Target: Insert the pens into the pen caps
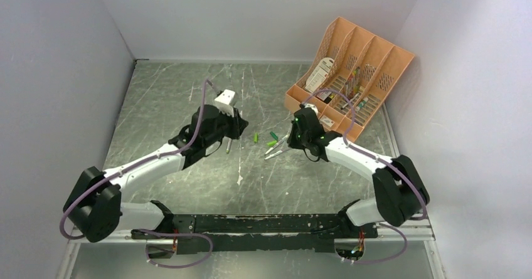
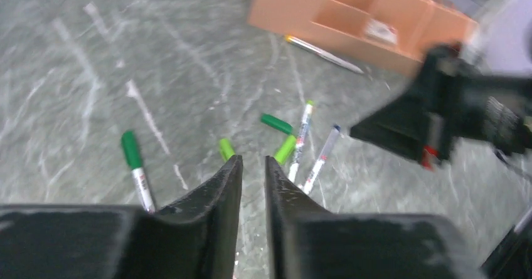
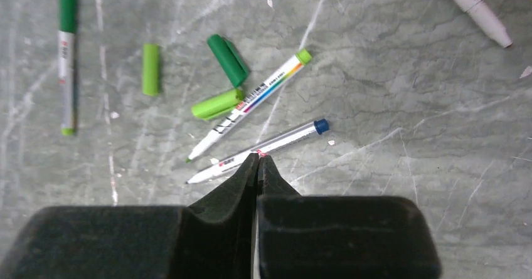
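Two uncapped pens lie side by side on the table: one with a rainbow print [image 3: 254,97] and one with a blue end [image 3: 276,142]. Next to them lie a dark green pen cap [image 3: 226,59] and two light green pen caps [image 3: 216,104] [image 3: 150,69]. Off to the left a third pen [image 3: 65,72] wears a green cap. My right gripper [image 3: 259,158] is shut, with its tips just over the blue-ended pen and nothing between them. The jaws of my left gripper [image 2: 253,160] stand slightly apart and empty, short of the nearest light green cap [image 2: 226,148].
An orange organizer [image 1: 351,72] with mixed stationery stands at the back right, and a loose pen [image 2: 323,53] lies in front of it. White walls close the table on three sides. The right arm [image 2: 452,113] fills the right of the left wrist view.
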